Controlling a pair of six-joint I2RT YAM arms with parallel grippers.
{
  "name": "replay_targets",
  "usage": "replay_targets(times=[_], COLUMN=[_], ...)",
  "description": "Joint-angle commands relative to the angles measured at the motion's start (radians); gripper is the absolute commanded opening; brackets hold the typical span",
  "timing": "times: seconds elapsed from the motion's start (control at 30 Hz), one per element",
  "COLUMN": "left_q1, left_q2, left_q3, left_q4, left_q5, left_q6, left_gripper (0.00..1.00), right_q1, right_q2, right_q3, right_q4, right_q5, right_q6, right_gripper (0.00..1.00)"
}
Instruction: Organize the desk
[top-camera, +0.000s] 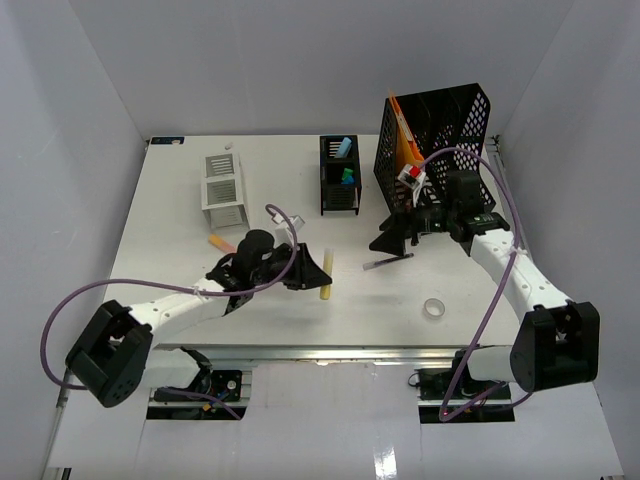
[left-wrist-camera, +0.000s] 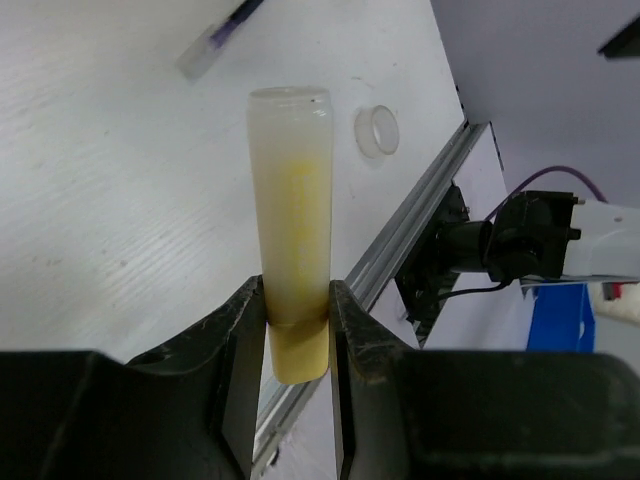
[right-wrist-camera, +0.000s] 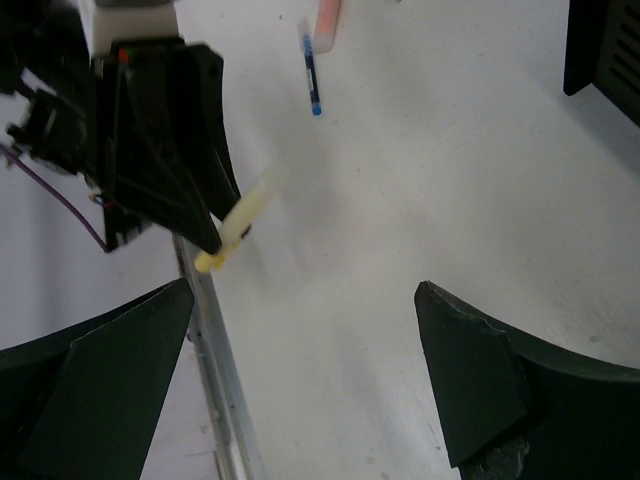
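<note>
Left gripper (top-camera: 318, 270) is clamping a yellowish tube (left-wrist-camera: 292, 200) over the worktop (top-camera: 180, 230), toward its near edge.
Right gripper (right-wrist-camera: 300, 330) is hovering wide open above the right side; its camera is showing the tube blurred.

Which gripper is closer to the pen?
Right. The right gripper is open just beyond the pen; the left gripper, holding the yellow tube, is off to the pen's left.

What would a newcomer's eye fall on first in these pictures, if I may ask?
Most likely the left gripper, jaws shut on a yellowish capped tube near the front of the desk. Next, the tall black mesh file rack at the far right, holding an orange folder, with the right gripper open just in front of it.
</note>
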Motion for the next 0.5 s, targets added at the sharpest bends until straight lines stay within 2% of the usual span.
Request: replay_targets(times=[0.0, 0.1, 0.3, 0.4, 0.47], left_q1=[-0.08, -0.105, -0.136, -0.145, -0.148], left_q2=[0.093, 0.16, 0.276, 0.301, 0.316], left_q3=[0.053, 0.108, 0.196, 0.208, 0.218], left_q4=[0.366, 0.414, 0.433, 0.45, 0.456], left_q5=[-0.021, -0.047, -0.089, -0.092, -0.088], left_q6=[0.13, 0.15, 0.175, 0.179, 0.178], left_gripper=[0.0, 0.0, 0.0, 0.0, 0.0], right_q1=[0.032, 0.056, 0.095, 0.104, 0.108], right_q2=[0.044, 0.053, 0.061, 0.056, 0.066], right_q3=[0.062, 0.038, 0.011, 0.002, 0.005], right_q4=[0.111, 0.191, 0.177, 0.18, 0.179], right_q5=[0.076, 0.114, 0.256, 0.31, 0.316], right_q6=[0.398, 0.512, 0.557, 0.553, 0.552], right_gripper=[0.98, 0.98, 0.97, 0.91, 0.82])
